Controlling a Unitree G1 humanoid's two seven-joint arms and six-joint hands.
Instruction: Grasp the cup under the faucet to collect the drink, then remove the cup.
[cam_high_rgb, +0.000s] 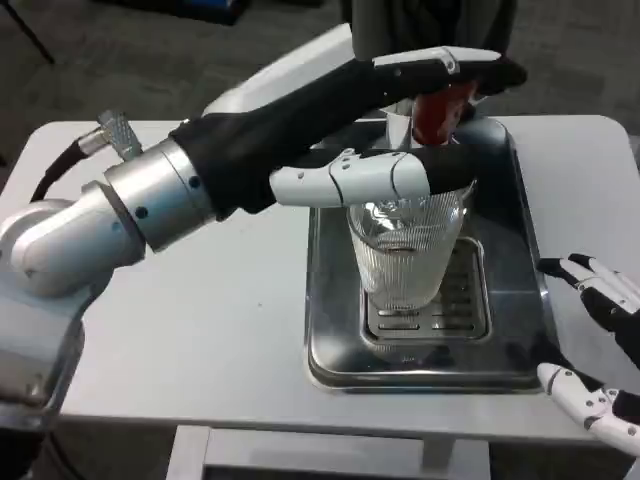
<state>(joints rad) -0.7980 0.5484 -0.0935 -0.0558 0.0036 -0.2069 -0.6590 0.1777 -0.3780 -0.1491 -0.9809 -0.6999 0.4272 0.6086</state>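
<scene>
While my left hand (385, 150) reaches across from the picture's left, its white-and-black fingers (370, 178) are spread by the faucet handle above the clear ribbed glass cup (405, 255), so I judge the cup not grasped now. The cup stands upright on the slotted grate in the middle of the shiny steel drip tray (330, 340), directly beneath the red-handled faucet (437, 112) at the back of the tray. One finger passes in front of the red handle, well above the cup, and the thumb side reaches over toward the faucet handle, close to it; whether it presses the handle I cannot tell.

From what I see, collecting the drink is either under way or about to begin, and lifting the cup clear of the tray is still to do. I cannot make out a liquid level: glare and the ribbing on the glass hide it, and the hand covers the rim. No stream from the spout is plain to me either, since the hand masks the outlet.

My right hand (600, 345) waits at the picture's lower right edge, beside the tray on the white table (210, 310), fingers apart and holding nothing. It is partly cut off by the frame.
</scene>
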